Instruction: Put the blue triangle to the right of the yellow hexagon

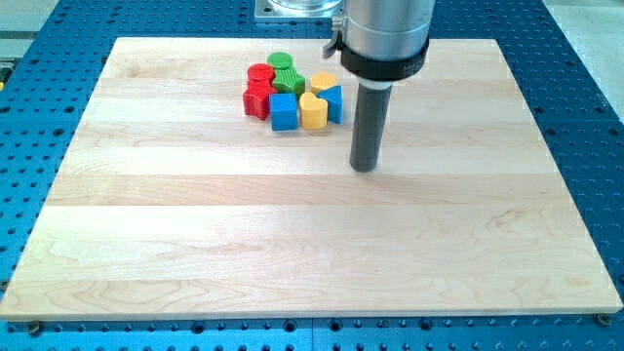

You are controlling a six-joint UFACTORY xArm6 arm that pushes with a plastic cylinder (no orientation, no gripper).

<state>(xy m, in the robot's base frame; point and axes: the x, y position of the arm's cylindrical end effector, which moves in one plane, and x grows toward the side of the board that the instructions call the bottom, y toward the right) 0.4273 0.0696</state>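
Tool is bare rod, grasping nothing; my tip (364,167) rests on table (292,244), near blue triangle (334,101), toward view's bottom right of it.

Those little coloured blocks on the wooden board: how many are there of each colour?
Red: 2, a red cylinder and a red star-like block.
Green: 2, a green cylinder and a green block.
Blue: 2, a blue cube and a blue triangle.
Yellow: 2, a yellow hexagon and a yellow block.
Total: 8 blocks. My tip stands apart, to their lower right.

Blue triangle (334,101) touching yellow hexagon (323,82)
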